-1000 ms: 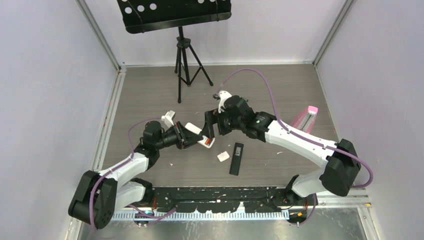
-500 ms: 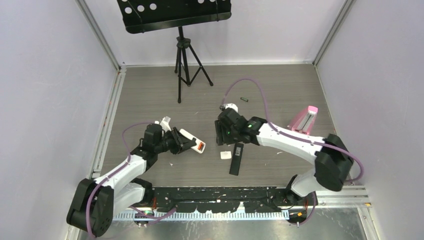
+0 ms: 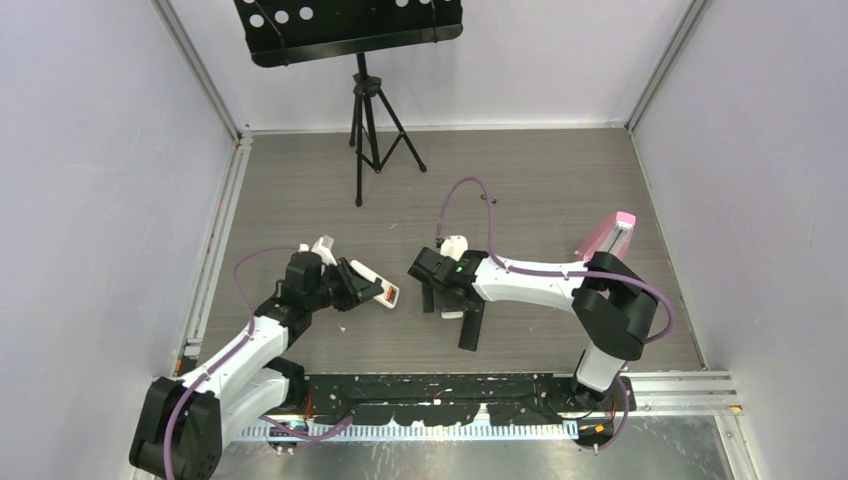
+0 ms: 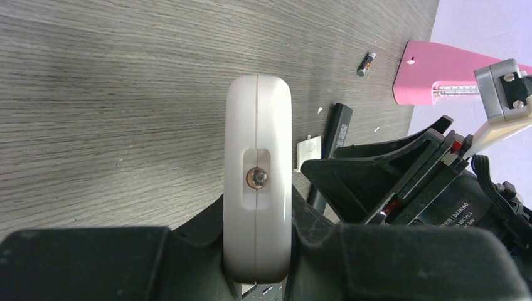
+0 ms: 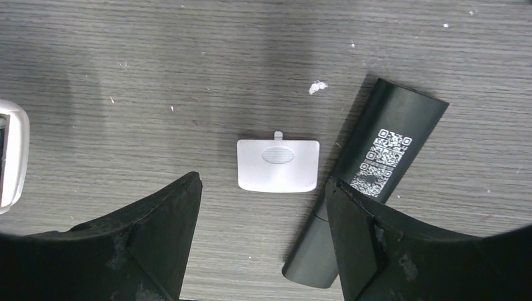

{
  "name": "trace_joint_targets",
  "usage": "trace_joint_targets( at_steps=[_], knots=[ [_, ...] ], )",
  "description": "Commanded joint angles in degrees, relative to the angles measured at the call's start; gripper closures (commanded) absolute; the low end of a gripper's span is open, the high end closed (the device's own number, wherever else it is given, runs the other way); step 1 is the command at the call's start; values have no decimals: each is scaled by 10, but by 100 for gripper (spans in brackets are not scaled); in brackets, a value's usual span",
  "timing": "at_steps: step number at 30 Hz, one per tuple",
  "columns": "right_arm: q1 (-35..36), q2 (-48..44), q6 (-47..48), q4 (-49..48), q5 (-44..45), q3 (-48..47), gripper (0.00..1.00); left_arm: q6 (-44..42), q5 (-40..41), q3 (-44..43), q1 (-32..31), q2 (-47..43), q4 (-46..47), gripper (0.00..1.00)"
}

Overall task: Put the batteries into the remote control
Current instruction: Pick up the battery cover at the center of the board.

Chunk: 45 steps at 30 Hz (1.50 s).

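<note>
- Tabletop [image 5: 125,75]: grey wood-grain laminate, flecked with white crumbs.
- White remote [image 4: 258,207]: smooth glossy plastic with rounded corners. A centre seam and a small metallic stud in a recess are seen on its end face. It is pinched on two opposite sides by the matte black jaws of the left gripper [image 3: 356,284].
- Battery [image 4: 366,63]: tiny dark cylinder with an orange band. It is laid on the tabletop near the pink case [image 4: 448,75], well apart from both remotes.
- Cover [image 5: 278,165]: thin white rounded rectangle with a ribbed oval grip and a small tab. It is laid flat between the spread jaws of the right gripper [image 5: 262,188], apart from both.
- Black remote [image 5: 370,182]: narrow matte bar printed with QR codes. It is laid just beside the cover and partly hidden by one jaw.
</note>
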<state>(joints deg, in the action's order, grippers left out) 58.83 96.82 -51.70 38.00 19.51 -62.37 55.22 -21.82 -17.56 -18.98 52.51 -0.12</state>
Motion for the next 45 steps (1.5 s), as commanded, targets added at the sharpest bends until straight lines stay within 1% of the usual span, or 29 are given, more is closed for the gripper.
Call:
trace_joint_targets(
  at_steps=[1, 3, 5, 17, 27, 29, 31, 32, 37, 45],
  knots=[
    [7, 8, -32, -34, 33, -19, 25, -18, 5, -16, 3, 1, 3, 100],
    [7, 17, -34, -32, 39, -24, 29, -19, 6, -15, 3, 4, 5, 100],
    [7, 27, -39, -22, 47, -28, 30, -19, 4, -15, 3, 4, 5, 100],
    [7, 52, -67, -13, 44, -14, 28, -22, 2, -14, 3, 5, 5, 100],
    [22, 44, -92, 36, 63, -17, 27, -22, 0, -11, 3, 12, 11, 100],
    [24, 43, -91, 37, 59, -16, 29, -22, -1, -9, 3, 13, 13, 100],
    [24, 40, -91, 36, 52, -13, 36, -22, -1, -9, 3, 11, 13, 100],
    [25, 37, -90, 33, 47, -11, 37, -22, -1, -9, 3, 12, 13, 100],
    [24, 24, -93, 31, 38, 3, 33, -21, -2, -8, 3, 12, 13, 100],
    [23, 26, -105, 24, 28, 16, 34, -18, -8, -5, 3, 15, 17, 100]
  ],
)
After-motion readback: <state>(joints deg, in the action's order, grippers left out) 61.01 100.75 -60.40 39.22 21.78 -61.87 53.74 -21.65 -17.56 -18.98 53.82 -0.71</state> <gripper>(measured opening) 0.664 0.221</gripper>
